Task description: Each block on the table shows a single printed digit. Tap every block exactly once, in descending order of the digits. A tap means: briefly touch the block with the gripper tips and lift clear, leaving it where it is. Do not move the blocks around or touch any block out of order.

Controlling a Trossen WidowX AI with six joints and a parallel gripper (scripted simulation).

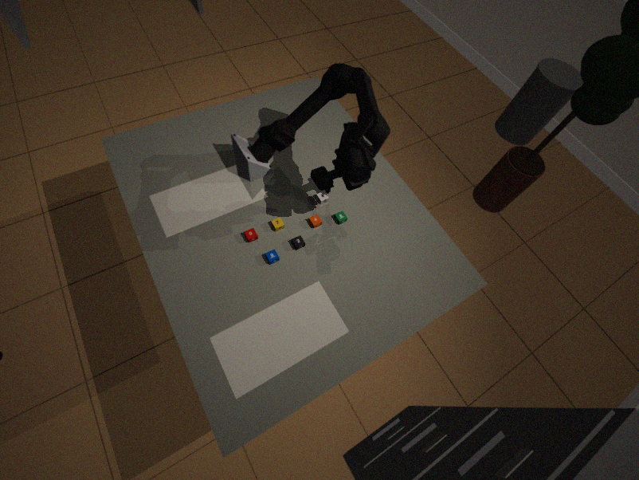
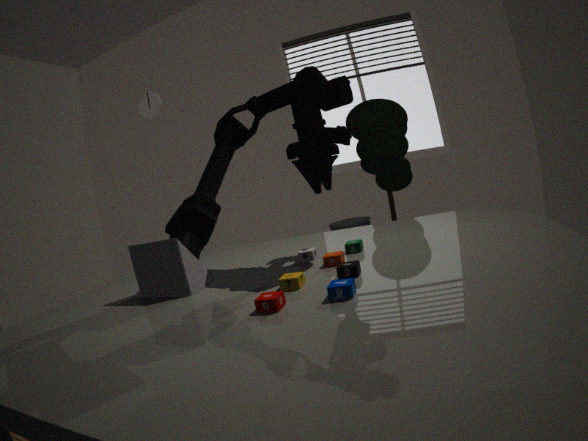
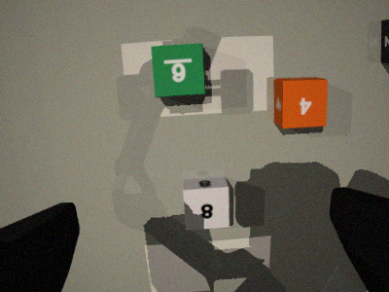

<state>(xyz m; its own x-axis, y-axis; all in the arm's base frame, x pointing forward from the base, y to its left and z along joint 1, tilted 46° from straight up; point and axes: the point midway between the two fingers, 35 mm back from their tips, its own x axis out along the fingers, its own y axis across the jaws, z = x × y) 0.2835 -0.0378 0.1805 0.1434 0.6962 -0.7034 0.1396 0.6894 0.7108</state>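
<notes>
My gripper [image 2: 323,190] [image 3: 205,211] is open and empty, high above the table. The white 8 block [image 1: 322,196] [image 2: 306,254] [image 3: 216,197] lies below, between the fingers in the wrist view. Beyond it are the green block [image 1: 340,217] [image 2: 353,246] [image 3: 179,88], showing an upside-down underlined 6, and the orange 4 block [image 1: 315,221] [image 2: 333,258] [image 3: 294,92]. The black 2 block [image 1: 297,241] [image 2: 348,269] [image 3: 385,49] is cut off in the wrist view. The yellow 7 [image 1: 277,223] [image 2: 291,281], red 0 [image 1: 250,234] [image 2: 269,302] and blue block [image 1: 272,256] [image 2: 341,289] lie farther off; the blue digit is unclear.
A pale angular block [image 1: 247,159] [image 2: 161,270] stands by the arm's base. The grey-green table [image 1: 413,268] bears bright light patches and arm shadows. A potted plant [image 1: 508,178] and a grey cylinder [image 1: 536,103] stand on the floor beyond the table.
</notes>
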